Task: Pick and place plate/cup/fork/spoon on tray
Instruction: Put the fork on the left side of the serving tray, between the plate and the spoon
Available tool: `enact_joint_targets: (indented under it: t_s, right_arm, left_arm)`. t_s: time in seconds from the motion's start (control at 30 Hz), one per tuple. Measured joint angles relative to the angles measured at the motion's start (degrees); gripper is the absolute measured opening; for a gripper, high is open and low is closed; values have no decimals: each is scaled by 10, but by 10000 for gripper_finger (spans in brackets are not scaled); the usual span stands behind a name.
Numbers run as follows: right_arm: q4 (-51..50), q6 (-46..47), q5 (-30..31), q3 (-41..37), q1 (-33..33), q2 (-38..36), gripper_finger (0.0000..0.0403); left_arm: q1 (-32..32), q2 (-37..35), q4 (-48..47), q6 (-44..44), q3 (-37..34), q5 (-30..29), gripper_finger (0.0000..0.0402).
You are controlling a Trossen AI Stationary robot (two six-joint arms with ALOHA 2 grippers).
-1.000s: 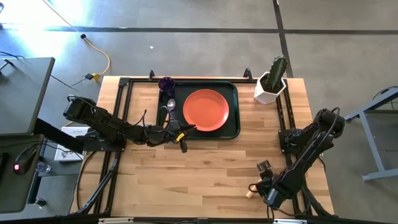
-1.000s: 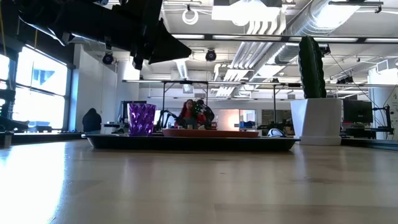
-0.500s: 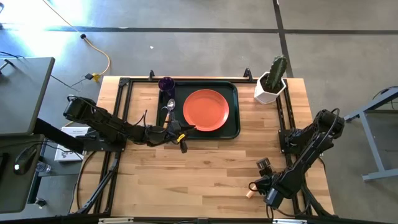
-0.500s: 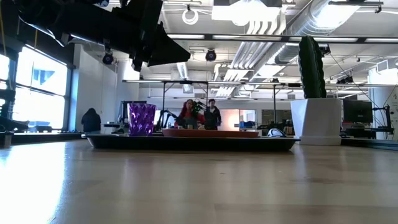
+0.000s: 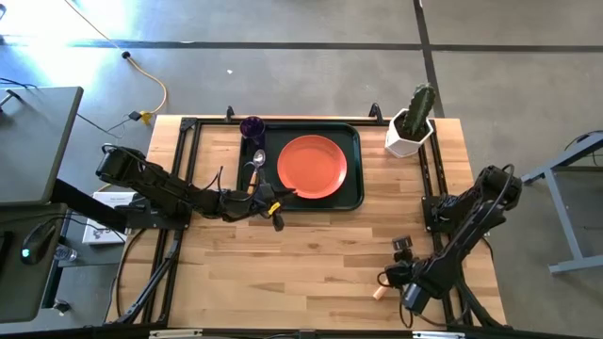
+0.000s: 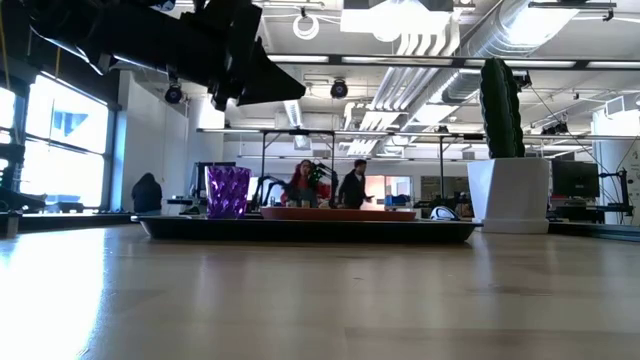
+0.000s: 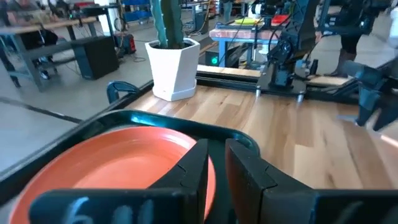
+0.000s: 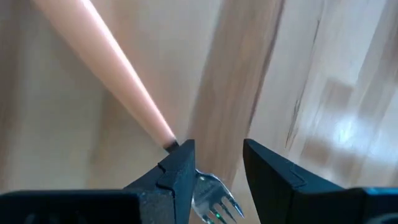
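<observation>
1. The left gripper (image 5: pixel 276 209) sits at the tray's (image 5: pixel 356 169) 7 o'clock corner, its fingers (image 7: pixel 198 163) pressed nearly together with only a thin slit between them and nothing pinched. In its wrist view the fingers hang over the near rim of the plate (image 7: pixel 118 163).
2. The cup (image 5: pixel 252 127) stands at the tray's 10 o'clock corner. In the low view it shows as the purple faceted cup (image 6: pixel 227 191) at the left end of the tray (image 6: pixel 310 228).
3. The spoon (image 5: pixel 256 167) lies on the tray at 9 o'clock of the plate, bowl toward 12, handle toward 6, just beside the plate's rim.
4. The plate (image 5: pixel 312 167) lies flat in the tray, filling its middle.
5. A white pot with a cactus (image 5: pixel 411 124) stands on the table (image 5: pixel 311 254) at 2 o'clock of the tray, apart from it.
6. The fork (image 8: pixel 155 124) lies on the table at about 5 o'clock, well apart from the tray; its wooden handle end (image 5: pixel 378 293) shows beside the right arm.
7. The right gripper (image 5: pixel 400 273) is low over that spot. Its fingers (image 8: pixel 177 168) are spread, one on each side of the fork's tines (image 8: pixel 214 202), not closed on them.
</observation>
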Motion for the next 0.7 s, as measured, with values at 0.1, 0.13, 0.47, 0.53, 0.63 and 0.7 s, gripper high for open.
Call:
enact_joint_targets:
  t_s: [0.1, 0.13, 0.47, 0.53, 0.63, 0.7]
  right_arm:
    - [26, 19, -16, -31, 0, 0, 128]
    - [34, 22, -21, -38, 0, 0, 128]
    - [54, 18, -15, -54, 0, -2, 112]
    - [53, 28, -11, -55, 1, -1, 96]
    - [54, 28, -12, -55, 1, -1, 68]
    - [55, 28, -13, -55, 1, -1, 49]
  left_arm:
    - [0, 0, 0, 21, 0, -1, 58]
    - [3, 0, 0, 15, 0, -3, 63]
    - [34, 15, 3, -68, 0, 27, 97]
    - [35, 16, 2, -67, 0, 34, 97]
    - [34, 16, 3, -62, 0, 34, 95]
    - [33, 16, 3, -62, 0, 35, 95]
